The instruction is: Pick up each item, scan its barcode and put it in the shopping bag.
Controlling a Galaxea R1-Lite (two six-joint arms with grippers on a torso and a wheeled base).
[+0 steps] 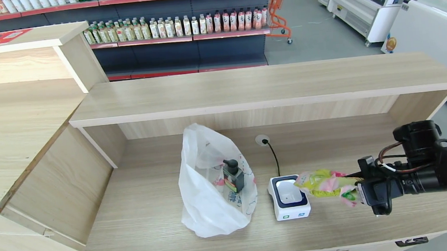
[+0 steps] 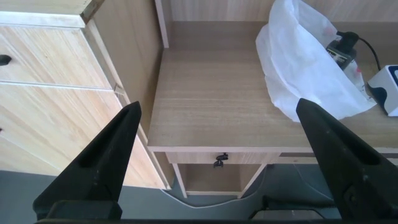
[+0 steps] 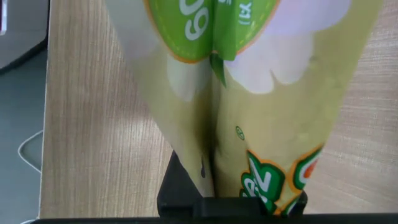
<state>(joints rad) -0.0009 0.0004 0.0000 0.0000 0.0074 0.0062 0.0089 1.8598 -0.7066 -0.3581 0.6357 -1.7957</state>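
- Head view: the shopping bag (image 1: 212, 183) stands open on the counter (image 1: 143, 229), with a dark pump bottle (image 1: 233, 176) upright inside. I judge at least one item done. Anything else in the bag is too faint to name.
- Head view: the scanner (image 1: 289, 196) sits just beside the bag, its cable (image 1: 273, 155) running to the back of the counter.
- Head view: the right claw (image 1: 354, 189) is clamped on one end of a green-yellow snack pouch (image 1: 323, 183). The pouch's free end hangs over the scanner window, so this looks like the scan step. Left to do: finish the scan, then put the pouch in the bag.
- Left wrist view: the left claw (image 2: 217, 106) has its fingers (image 2: 93, 168) wide apart with nothing between them. It hangs off the counter's (image 2: 211, 99) front edge, well apart from the bag (image 2: 305, 68). The bottle (image 2: 342, 46) and scanner (image 2: 388, 87) show beyond.
- Right wrist view: the pouch (image 3: 249, 93) is close up, its end pinched tight between the dark fingers (image 3: 186, 193). It is held above the counter (image 3: 81, 124), not lying on it. I cannot see a barcode from this side.
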